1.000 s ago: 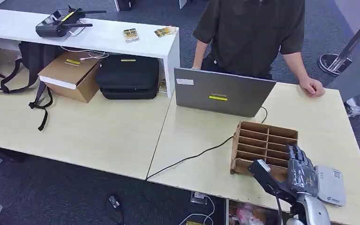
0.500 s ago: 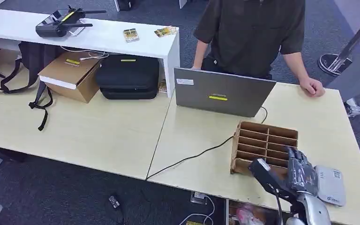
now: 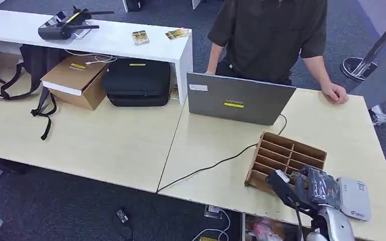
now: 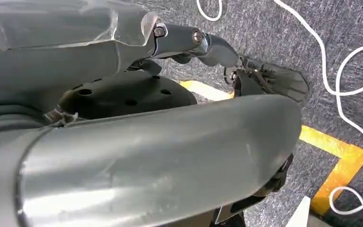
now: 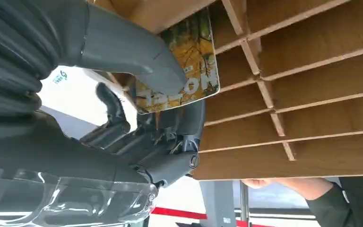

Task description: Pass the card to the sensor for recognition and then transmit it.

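A: Right wrist view: the right hand pinches the card, thumb on its printed face, darker fingers behind it. The card sits at the mouth of the rack, its far edge just over a divider.

B: Which slot?

A: Cannot tell. In the head view the right hand is at the rack's near end, touching or almost touching it. The white sensor lies just beside the hand, on the side away from the rack.

B: Left hand?

A: Left wrist view: the left hand hangs over carpet with fingers curled in, nothing in them.

B: Beyond the rack?

A: A laptop, and a person with one hand on the table.
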Action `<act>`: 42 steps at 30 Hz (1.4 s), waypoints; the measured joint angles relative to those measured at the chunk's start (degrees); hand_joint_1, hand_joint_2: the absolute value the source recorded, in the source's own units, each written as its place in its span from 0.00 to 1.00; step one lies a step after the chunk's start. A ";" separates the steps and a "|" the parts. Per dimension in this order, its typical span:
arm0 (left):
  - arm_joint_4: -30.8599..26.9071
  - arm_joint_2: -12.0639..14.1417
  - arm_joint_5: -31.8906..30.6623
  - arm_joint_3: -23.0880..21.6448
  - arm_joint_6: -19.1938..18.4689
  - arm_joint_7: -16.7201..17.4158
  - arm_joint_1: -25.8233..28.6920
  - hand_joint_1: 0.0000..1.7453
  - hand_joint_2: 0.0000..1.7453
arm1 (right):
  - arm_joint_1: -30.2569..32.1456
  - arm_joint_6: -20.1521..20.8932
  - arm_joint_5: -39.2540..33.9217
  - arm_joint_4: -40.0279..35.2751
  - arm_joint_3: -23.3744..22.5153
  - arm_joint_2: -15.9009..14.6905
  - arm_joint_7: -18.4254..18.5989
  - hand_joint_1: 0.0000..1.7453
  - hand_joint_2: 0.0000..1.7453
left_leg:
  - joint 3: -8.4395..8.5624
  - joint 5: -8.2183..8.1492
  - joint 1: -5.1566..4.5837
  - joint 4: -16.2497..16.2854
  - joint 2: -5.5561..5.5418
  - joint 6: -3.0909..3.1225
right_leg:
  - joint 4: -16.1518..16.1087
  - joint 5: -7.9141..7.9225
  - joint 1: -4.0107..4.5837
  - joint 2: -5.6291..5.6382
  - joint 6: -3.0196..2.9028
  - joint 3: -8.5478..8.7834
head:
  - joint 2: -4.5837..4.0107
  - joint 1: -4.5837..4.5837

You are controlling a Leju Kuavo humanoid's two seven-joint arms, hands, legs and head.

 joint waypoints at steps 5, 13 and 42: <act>0.00 0.00 -0.04 0.00 0.00 0.00 0.01 0.00 0.00 | 0.01 -0.02 0.00 0.00 0.00 0.00 0.00 1.00 1.00 | 0.00 0.00 0.00 0.00 0.00 0.00 | 0.00 0.00 0.00 0.00 0.00 0.00 | 0.00 0.00; 0.00 -0.02 -0.46 0.00 0.00 0.00 0.00 0.00 0.00 | 0.41 -0.11 0.00 -0.35 0.00 0.00 0.00 1.00 1.00 | 0.01 0.00 0.00 0.00 0.01 0.00 | -0.01 0.00 0.00 0.00 0.00 0.00 | 0.00 0.00; 0.00 -0.04 0.96 0.00 0.00 0.00 0.02 0.00 0.00 | -7.45 -3.06 6.45 -12.24 -1.55 -8.28 -1.09 1.00 1.00 | 0.02 0.00 -0.01 0.01 0.07 0.00 | 0.00 0.01 0.00 0.03 -0.01 -0.01 | 0.00 0.00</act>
